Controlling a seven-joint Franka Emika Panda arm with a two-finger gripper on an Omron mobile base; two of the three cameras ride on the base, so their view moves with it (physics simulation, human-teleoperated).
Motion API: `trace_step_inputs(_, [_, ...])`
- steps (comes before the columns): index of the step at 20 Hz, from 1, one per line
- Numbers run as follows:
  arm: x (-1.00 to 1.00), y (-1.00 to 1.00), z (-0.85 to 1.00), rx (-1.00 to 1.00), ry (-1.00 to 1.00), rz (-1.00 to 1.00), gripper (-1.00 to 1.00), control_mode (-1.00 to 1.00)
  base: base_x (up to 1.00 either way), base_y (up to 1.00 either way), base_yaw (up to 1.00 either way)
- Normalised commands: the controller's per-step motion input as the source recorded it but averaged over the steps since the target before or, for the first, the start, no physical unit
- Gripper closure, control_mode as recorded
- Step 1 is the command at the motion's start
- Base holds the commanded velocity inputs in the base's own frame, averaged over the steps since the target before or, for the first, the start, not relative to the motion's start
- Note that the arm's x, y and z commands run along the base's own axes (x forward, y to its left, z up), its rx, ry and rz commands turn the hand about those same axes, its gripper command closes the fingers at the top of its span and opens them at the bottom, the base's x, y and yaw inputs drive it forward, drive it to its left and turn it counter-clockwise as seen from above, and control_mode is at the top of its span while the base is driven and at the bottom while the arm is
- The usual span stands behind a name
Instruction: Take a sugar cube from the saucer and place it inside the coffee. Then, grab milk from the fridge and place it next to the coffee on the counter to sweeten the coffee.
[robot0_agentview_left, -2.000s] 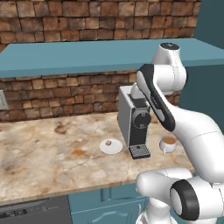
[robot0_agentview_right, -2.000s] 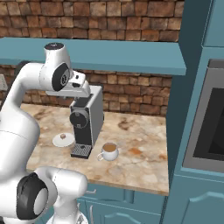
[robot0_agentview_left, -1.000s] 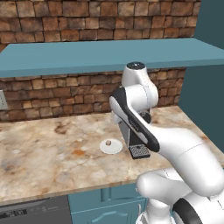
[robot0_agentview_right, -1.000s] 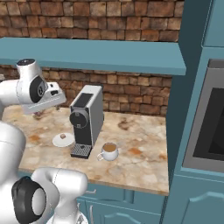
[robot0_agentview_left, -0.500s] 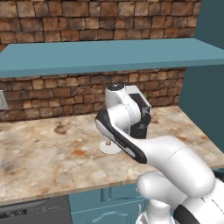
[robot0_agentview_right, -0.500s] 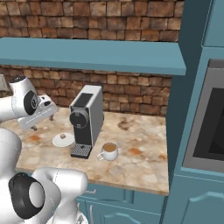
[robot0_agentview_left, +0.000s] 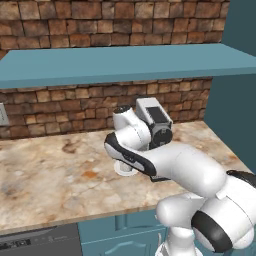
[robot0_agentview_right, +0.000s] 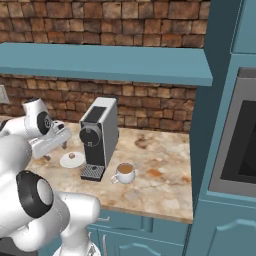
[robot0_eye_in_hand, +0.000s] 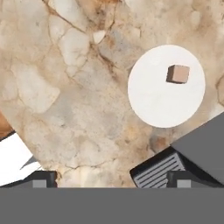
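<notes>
The sugar cube (robot0_eye_in_hand: 178, 73) is a tiny tan-brown block with flat faces, lying off-centre on the saucer (robot0_eye_in_hand: 151, 100), a plain round white plate. The saucer sits on the desk (robot0_agentview_right: 160, 182) just beside the coffee machine's (robot0_agentview_right: 99, 137) drip tray; the coffee (robot0_agentview_right: 124, 173), a white cup of brown liquid, stands on the machine's other side. The gripper (robot0_eye_in_hand: 109, 178) hangs above the desk near the saucer, jaws wide apart and empty. The desk is beige marbled stone with brown blotches, over teal cabinet doors (robot0_agentview_right: 145, 235), backed by a brick wall (robot0_agentview_left: 75, 107) under a teal shelf (robot0_agentview_left: 120, 62).
</notes>
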Motion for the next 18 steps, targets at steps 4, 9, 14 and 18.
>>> trace_step_inputs(4, [0.29, 0.08, -0.17, -0.15, 0.14, 0.07, -1.00, -1.00, 0.00, 0.00, 0.00])
trace_step_inputs(9, [0.20, 0.02, -0.22, -0.13, 0.05, 0.05, -1.00, -1.00, 0.00, 0.00, 0.00])
trace_step_inputs(14, [0.11, 0.00, -0.25, -0.06, 0.00, 0.05, -1.00, -1.00, 0.00, 0.00, 0.00])
trace_step_inputs(18, [0.13, 0.00, -0.27, -0.03, 0.00, 0.04, -1.00, -1.00, 0.00, 0.00, 0.00])
